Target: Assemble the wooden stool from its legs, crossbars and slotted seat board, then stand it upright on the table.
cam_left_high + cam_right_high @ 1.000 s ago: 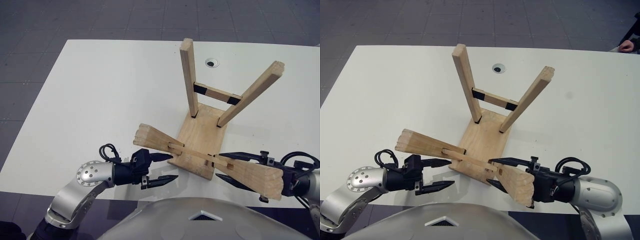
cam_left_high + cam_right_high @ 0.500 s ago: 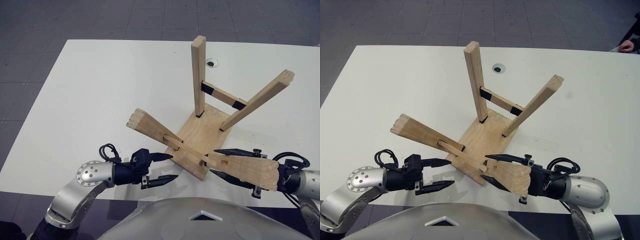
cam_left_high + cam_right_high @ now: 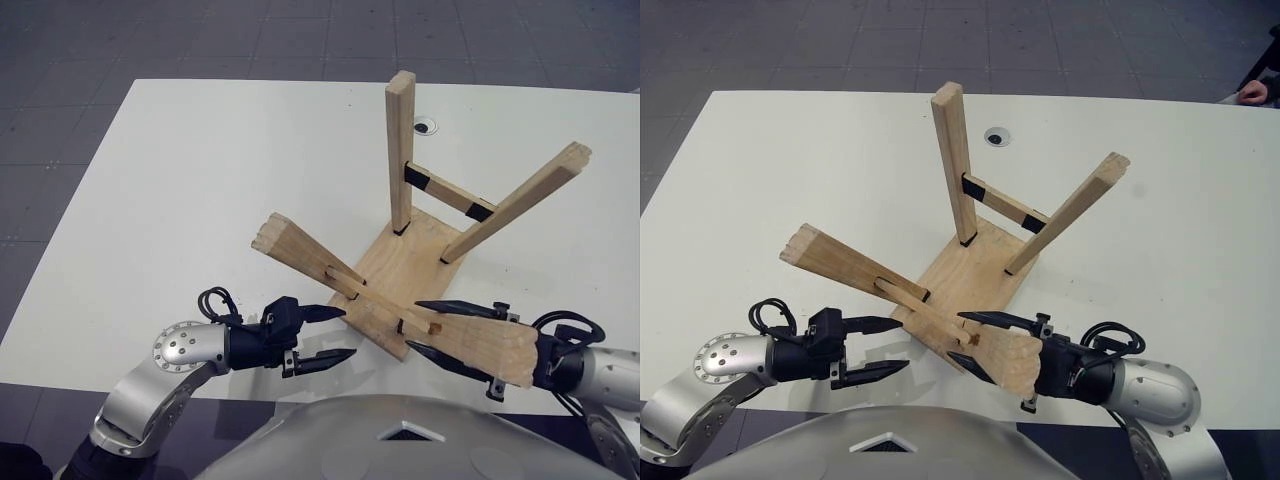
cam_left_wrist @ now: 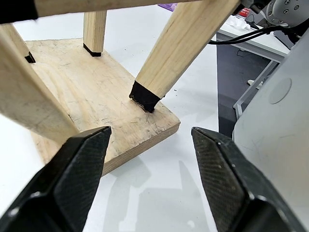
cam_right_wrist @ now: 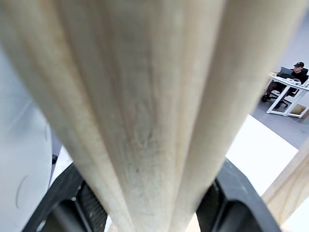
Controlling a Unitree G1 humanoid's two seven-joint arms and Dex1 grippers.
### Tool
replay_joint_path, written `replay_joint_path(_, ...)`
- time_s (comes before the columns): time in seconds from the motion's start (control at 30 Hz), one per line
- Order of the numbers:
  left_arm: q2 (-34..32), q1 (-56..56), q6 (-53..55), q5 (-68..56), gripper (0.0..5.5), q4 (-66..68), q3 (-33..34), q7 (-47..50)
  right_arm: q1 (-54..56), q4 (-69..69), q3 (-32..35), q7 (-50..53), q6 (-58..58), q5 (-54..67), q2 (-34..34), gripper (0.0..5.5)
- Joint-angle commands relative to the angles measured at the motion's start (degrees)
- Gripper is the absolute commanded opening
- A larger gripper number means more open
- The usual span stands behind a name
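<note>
Stool [image 3: 410,270] inverted by front edge of surface [image 3: 200,180]; right gripper [image 3: 413,325] clamps near leg [image 3: 480,340], left gripper [image 3: 345,332] open, empty. One-sided lift may twist leg loose.

place: office | white table [image 3: 200,180] with cable port [image 3: 424,125] | grey carpet tiles [image 3: 120,40] | another desk [image 4: 263,46] nearby
</note>
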State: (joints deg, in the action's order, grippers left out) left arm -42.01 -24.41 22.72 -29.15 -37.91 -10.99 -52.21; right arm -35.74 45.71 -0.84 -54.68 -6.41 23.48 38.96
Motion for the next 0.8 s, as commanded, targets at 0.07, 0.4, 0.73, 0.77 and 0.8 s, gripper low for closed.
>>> replay_joint_path(0.07, 0.1, 0.1, 0.8, -0.3, 3.08, -0.4, 0.4, 1.0, -2.5, 1.0, -1.6, 1.3, -0.2, -2.4, 0.4, 2.03)
replay_joint_path(0.4, -0.2, 0.1, 0.8, -0.5, 3.08, -0.5, 0.8, 0.8, -0.8, -1.9, -1.8, 8.5, 3.3, -6.8, -1.3, 2.03)
replay_joint_path(0.73, -0.5, -0.2, 1.0, -1.0, 3.08, -0.9, 1.2, 0.9, -3.6, 0.3, 1.0, 14.4, 11.8, -14.5, 2.8, 2.03)
replay_joint_path(0.77, -0.5, -0.2, 1.0, -1.0, 3.08, -0.9, 1.3, 0.9, -4.1, 0.6, 1.6, 14.2, 11.6, -14.6, 3.3, 2.03)
replay_joint_path(0.8, -0.5, -0.3, 1.1, -1.0, 3.08, -0.9, 1.3, 0.9, -4.5, 0.8, 2.1, 14.1, 11.4, -14.5, 3.7, 2.03)
